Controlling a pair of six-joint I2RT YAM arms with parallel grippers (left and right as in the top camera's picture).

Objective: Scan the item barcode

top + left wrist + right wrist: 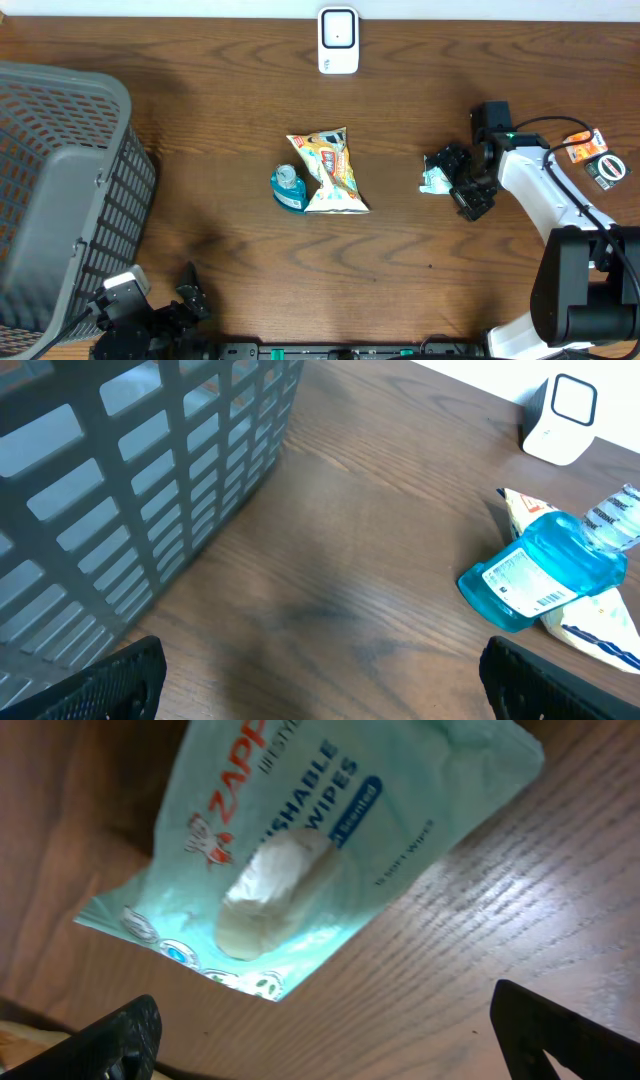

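Note:
A teal pack of flushable wipes (pixel 300 850) lies flat on the wooden table, just ahead of my right gripper (pixel 330 1040). That gripper is open and holds nothing. In the overhead view the right gripper (pixel 452 185) hovers over the wipes pack (pixel 433 181), hiding most of it. The white barcode scanner (pixel 338 41) stands at the far middle edge. A yellow snack bag (pixel 328 170) and a blue bottle (pixel 288 187) lie together mid-table. My left gripper (pixel 175 300) is open and empty at the near left. The bottle's barcode label (pixel 522 582) faces up.
A large grey mesh basket (pixel 60 190) fills the left side, close to the left arm. An orange packet (pixel 582 148) and a small round item (pixel 608 168) lie at the far right, behind the right arm. The scanner (pixel 562 418) shows beyond the bottle in the left wrist view.

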